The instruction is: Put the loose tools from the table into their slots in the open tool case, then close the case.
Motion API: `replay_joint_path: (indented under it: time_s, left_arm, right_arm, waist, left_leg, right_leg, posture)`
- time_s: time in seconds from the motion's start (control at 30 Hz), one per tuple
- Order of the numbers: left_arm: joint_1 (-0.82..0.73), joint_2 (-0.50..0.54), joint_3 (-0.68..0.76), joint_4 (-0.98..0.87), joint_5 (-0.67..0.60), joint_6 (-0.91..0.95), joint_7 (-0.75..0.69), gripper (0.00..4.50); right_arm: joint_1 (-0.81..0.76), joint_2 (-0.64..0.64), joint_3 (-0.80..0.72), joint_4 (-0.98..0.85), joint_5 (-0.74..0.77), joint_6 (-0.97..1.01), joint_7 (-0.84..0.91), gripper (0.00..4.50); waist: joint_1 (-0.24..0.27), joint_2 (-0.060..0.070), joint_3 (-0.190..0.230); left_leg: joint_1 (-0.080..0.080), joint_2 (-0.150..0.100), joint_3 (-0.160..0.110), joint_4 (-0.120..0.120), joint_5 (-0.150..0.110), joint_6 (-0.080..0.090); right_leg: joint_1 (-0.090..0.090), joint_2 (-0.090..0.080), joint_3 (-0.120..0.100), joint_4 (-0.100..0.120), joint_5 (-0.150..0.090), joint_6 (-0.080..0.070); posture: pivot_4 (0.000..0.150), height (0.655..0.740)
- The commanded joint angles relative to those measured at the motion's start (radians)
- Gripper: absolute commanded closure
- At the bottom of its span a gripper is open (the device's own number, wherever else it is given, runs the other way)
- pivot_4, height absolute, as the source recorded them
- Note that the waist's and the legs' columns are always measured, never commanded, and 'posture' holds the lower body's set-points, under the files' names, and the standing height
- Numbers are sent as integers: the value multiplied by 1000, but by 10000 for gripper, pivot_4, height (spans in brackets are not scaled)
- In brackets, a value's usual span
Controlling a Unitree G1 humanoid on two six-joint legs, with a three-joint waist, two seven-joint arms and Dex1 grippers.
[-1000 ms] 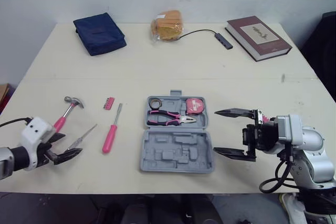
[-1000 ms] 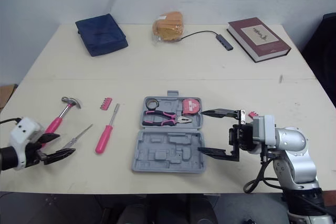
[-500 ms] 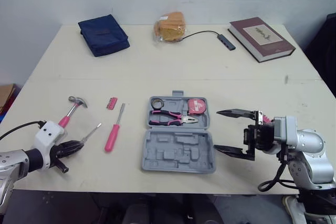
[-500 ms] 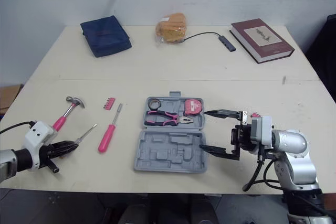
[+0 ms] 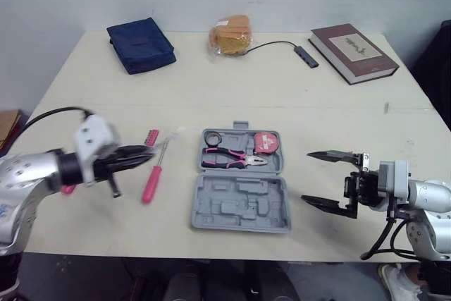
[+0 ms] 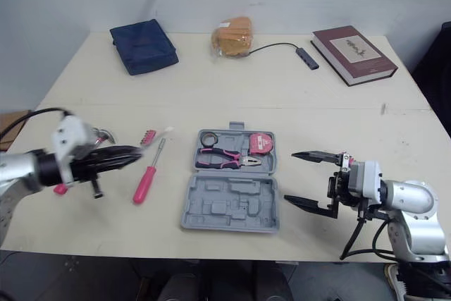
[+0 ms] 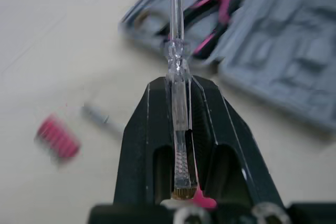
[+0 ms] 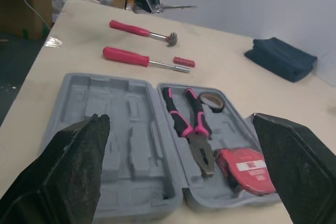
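My left gripper [image 5: 144, 154] hovers above the table, left of the open grey tool case [image 5: 239, 206]. It is shut on a clear-handled screwdriver [image 7: 178, 72], and the shaft points toward the case. Pink pliers [image 5: 232, 158], a red tape measure [image 5: 266, 142] and a tape roll [image 5: 210, 138] sit in the case's far half. The near half's slots are bare. A pink screwdriver [image 5: 151, 177] and a red bit holder [image 5: 150, 137] lie on the table left of the case. Behind my left arm lies the pink-handled hammer [image 8: 142, 31]. My right gripper [image 5: 307, 176] stands open just right of the case.
Along the far edge of the table lie a navy pouch [image 5: 141, 44], a bag of bread [image 5: 229, 33], a cable with a small hub [image 5: 303, 54] and a maroon book [image 5: 354, 42].
My left gripper has shut on the clear screwdriver, lifted it off the table and carried it right toward the case. My right gripper stays open and has drawn slightly away from the case.
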Motion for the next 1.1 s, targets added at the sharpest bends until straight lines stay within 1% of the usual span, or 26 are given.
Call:
replay_joint_path:
  time_s: [0.03,0.13,0.23,0.3,0.37,0.5,0.57,0.63,0.7,0.97,1.1]
  left_arm:
    - [-138,-11,-166,-55,6,108,-1,44796]
    - [-261,-17,-346,-89,85,175,-6,44796]
    - [-366,-51,-505,-85,176,193,-11,44796]
    - [-425,-88,-591,-71,230,202,-8,44796]
    - [-454,-108,-635,-65,259,216,-13,44796]
    - [-528,-159,-770,-21,363,240,-17,44796]
    - [-543,-172,-800,2,394,251,-18,44796]
    - [-553,-163,-832,27,450,226,-22,44796]
    - [-556,-169,-836,40,478,218,-19,44796]
    - [-547,-181,-814,54,520,199,-37,44796]
    - [-548,-210,-808,70,533,193,-33,44796]
  right_arm:
    - [5,-18,-25,-38,13,30,-18,0]
    - [11,-21,-31,-44,13,49,-31,0]
    - [33,-15,-39,-34,7,39,-23,0]
    - [49,-5,-42,-28,6,28,-20,0]
    - [57,1,-44,-28,7,23,-20,0]
    - [88,20,-45,-23,6,-5,-15,0]
    - [95,28,-46,-27,10,-11,-17,0]
    - [104,32,-46,-27,8,-20,-12,0]
    - [114,36,-45,-28,6,-27,-10,0]
    - [124,39,-40,-36,7,-35,-13,0]
    - [117,37,-34,-48,8,-23,-21,0]
  waist:
    - [-4,0,0]
    - [-3,-1,1]
    - [-1,-1,1]
    - [1,-1,1]
    - [1,-2,1]
    - [1,-2,1]
    - [0,-2,1]
    - [-1,-2,1]
    - [0,-2,1]
    - [2,-2,1]
    - [3,-2,1]
  left_leg:
    - [0,0,0,0,0,0]
    - [0,2,2,1,0,0]
    - [0,2,3,3,0,0]
    - [-1,2,3,4,0,0]
    - [-1,2,3,6,0,0]
    - [-2,2,3,9,0,1]
    - [-2,2,3,10,-1,1]
    - [-3,2,3,11,-1,1]
    - [-3,3,3,11,-1,1]
    - [-3,2,3,12,-1,2]
    - [-3,2,3,12,-1,2]
  right_leg:
    - [0,1,1,0,0,0]
    - [-1,7,4,0,0,1]
    - [-1,14,7,0,1,1]
    - [-1,15,7,0,1,2]
    - [-1,16,8,0,1,2]
    - [-1,16,8,1,1,2]
    - [-1,16,8,1,1,3]
    - [-1,16,9,2,1,3]
    - [-1,16,9,2,1,3]
    - [-1,15,9,2,1,3]
    - [-1,15,9,2,1,3]
  posture:
    - [1500,7400]
    - [1500,7400]
    - [1500,7400]
    - [1500,7400]
    - [1500,7400]
    - [1500,7400]
    - [1500,7400]
    - [1500,7400]
    - [1500,7400]
    - [1500,7400]
    - [1500,7400]
